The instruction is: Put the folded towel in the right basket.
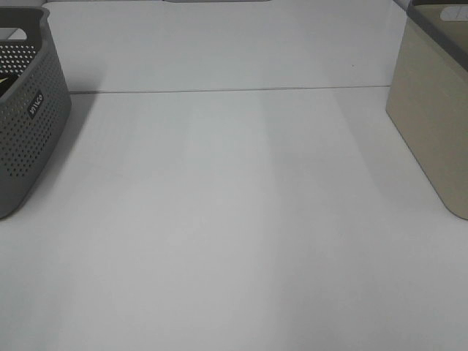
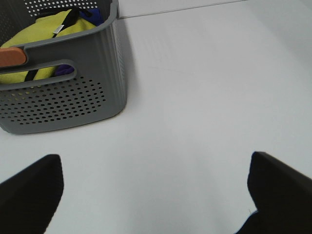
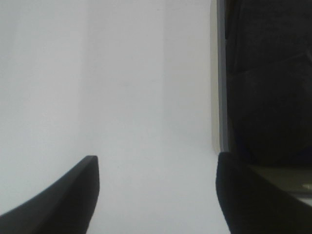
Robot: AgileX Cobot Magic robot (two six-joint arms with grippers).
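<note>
No folded towel lies on the white table [image 1: 234, 219]. The beige right basket [image 1: 431, 124] stands at the table's right edge. In the right wrist view its rim [image 3: 220, 73] runs beside a dark creased mass [image 3: 268, 73] inside; I cannot tell whether that is the towel. My right gripper [image 3: 157, 158] is open and empty over the table next to this basket. My left gripper [image 2: 155, 161] is open and empty over bare table, a little apart from the grey basket [image 2: 63, 102]. Neither gripper shows in the exterior high view.
The grey perforated basket [image 1: 29, 139] stands at the table's left edge. It holds a yellow-and-black cloth [image 2: 44, 34] and a bit of blue-purple fabric [image 2: 63, 70]. A seam [image 1: 234, 90] crosses the table at the back.
</note>
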